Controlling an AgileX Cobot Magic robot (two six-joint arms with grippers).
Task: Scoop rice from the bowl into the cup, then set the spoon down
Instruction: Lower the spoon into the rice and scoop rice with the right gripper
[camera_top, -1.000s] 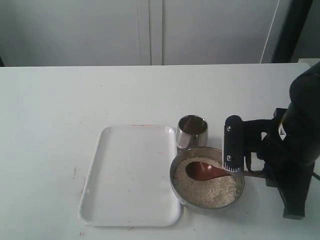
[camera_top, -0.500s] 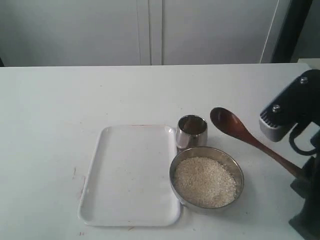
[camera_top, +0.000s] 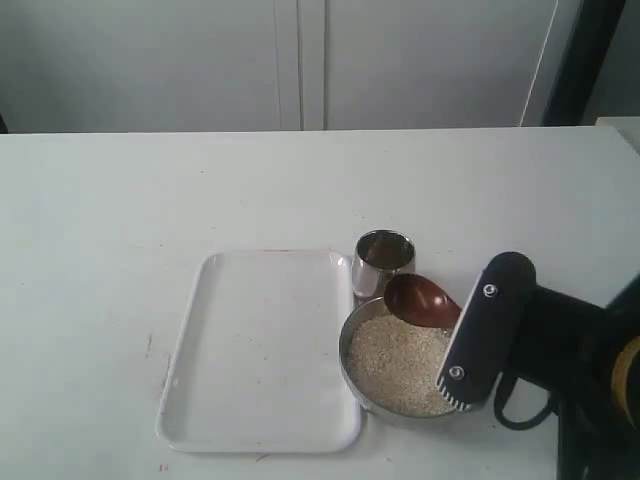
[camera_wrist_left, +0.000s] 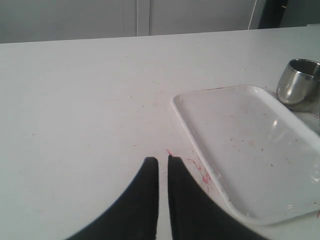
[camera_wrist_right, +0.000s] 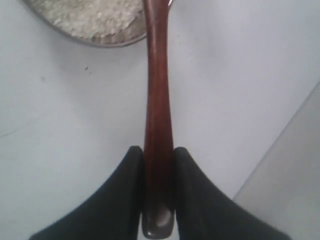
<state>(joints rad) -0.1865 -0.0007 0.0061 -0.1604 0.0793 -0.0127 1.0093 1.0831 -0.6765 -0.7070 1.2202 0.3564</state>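
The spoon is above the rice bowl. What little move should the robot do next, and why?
Probably dip the spoon down into the rice and scoop. The spoon looks empty, it hangs over the edge of the bowl nearest the cup, and the right gripper is shut on its handle.

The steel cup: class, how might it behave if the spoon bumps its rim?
The cup is small and stands upright, unheld, on the table, so it probably slides or tips easily. Its shiny, rounded wall looks slippery, and it would likely roll if toppled.
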